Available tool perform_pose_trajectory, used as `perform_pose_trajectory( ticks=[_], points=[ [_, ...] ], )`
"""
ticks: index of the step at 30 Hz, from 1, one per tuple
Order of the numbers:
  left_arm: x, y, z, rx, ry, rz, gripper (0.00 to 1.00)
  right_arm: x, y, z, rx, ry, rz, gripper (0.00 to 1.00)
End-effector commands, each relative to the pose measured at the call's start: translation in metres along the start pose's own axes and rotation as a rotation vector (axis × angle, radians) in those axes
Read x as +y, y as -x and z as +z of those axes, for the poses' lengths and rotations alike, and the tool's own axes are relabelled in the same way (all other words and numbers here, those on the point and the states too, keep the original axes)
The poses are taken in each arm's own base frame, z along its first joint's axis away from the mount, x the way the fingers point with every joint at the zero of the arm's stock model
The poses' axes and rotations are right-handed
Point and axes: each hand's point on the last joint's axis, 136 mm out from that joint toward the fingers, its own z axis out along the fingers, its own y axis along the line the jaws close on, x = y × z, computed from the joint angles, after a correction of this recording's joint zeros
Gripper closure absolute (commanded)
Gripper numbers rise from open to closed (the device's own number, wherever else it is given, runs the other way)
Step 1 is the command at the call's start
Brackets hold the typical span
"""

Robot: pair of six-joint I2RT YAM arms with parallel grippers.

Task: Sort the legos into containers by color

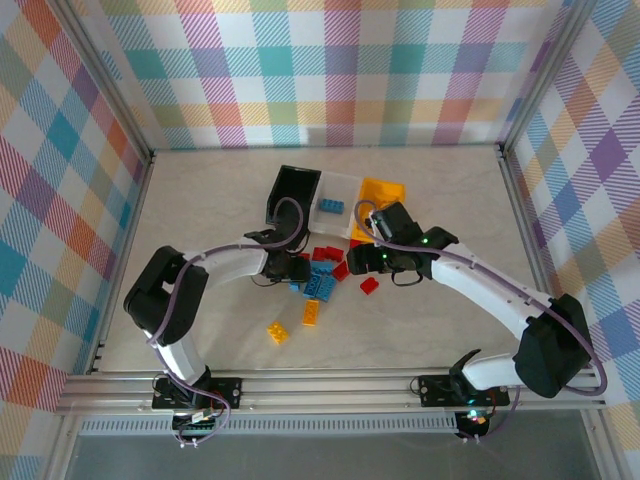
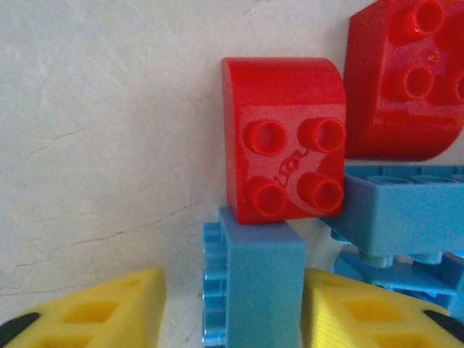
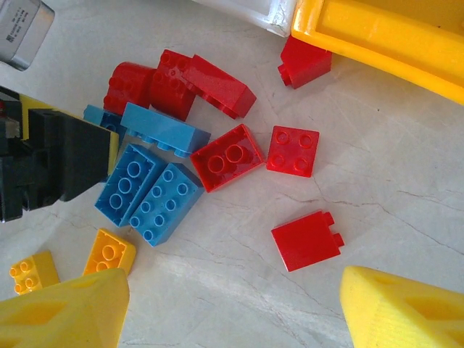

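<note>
The legos [image 1: 322, 275] are small bricks with round bumps on top, in red, blue and yellow. Most of them lie in a little heap on the pale tabletop [image 1: 200, 200], just in front of three bins in a row. There is a black bin [image 1: 297, 188], a white bin [image 1: 348, 195] and a yellow-orange bin [image 1: 390, 190]. One blue brick [image 1: 330, 207] lies inside the white bin. Two yellow bricks [image 1: 312, 312] [image 1: 277, 332] lie apart from the heap, closer to the arms. One red brick [image 1: 369, 285] lies by itself on the right side of the heap.

The left jaws are down low at the heap. Their yellow fingers [image 2: 109, 312] stand on each side of a blue brick lying on its side [image 2: 254, 283]. One finger touches this brick, and a bit of tabletop shows between the brick and the other finger, so the brick is not squeezed. A red brick with a rounded edge and four bumps [image 2: 286, 141] touches the far end of it. A second red brick [image 2: 406, 80] sits beside that one.

The right jaws hang above the tabletop with their yellow fingers [image 3: 65, 312] wide apart. Below them lie a red brick on its side, a red brick with four bumps [image 3: 293, 151] and two blue bricks side by side [image 3: 148, 192].
</note>
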Motion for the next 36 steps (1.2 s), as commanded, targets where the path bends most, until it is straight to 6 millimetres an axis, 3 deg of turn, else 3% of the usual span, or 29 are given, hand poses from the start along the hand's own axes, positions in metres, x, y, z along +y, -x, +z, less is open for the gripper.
perform_pose_trajectory(
  ticks=[1,8,13,17,22,26,31,36],
  points=[
    [0.002,0.003,-0.001,0.004,0.039,0.016,0.59,0.003,-0.003,-0.001,-0.006,0.022,0.006,0.24],
    [0.005,0.003,-0.007,0.009,0.059,0.026,0.77,0.002,-0.005,0.002,-0.002,0.023,0.009,0.23],
    [0.009,0.006,-0.027,-0.020,0.069,0.032,0.79,-0.001,-0.009,0.005,0.004,0.014,0.005,0.23],
    [0.007,0.017,-0.054,-0.076,0.058,0.037,0.79,-0.006,-0.015,0.007,0.009,0.003,0.007,0.23],
    [-0.008,0.052,-0.093,-0.168,0.017,0.066,0.78,-0.011,-0.026,0.007,0.018,0.000,0.012,0.23],
    [-0.032,0.093,-0.107,-0.223,-0.024,0.112,0.77,-0.013,-0.033,0.004,0.013,0.008,0.025,0.23],
    [-0.065,0.149,-0.097,-0.274,-0.058,0.176,0.77,-0.011,-0.042,0.001,0.010,0.039,0.047,0.24],
    [-0.087,0.187,-0.072,-0.305,-0.066,0.221,0.77,-0.010,-0.047,-0.002,0.009,0.052,0.055,0.24]
  ],
)
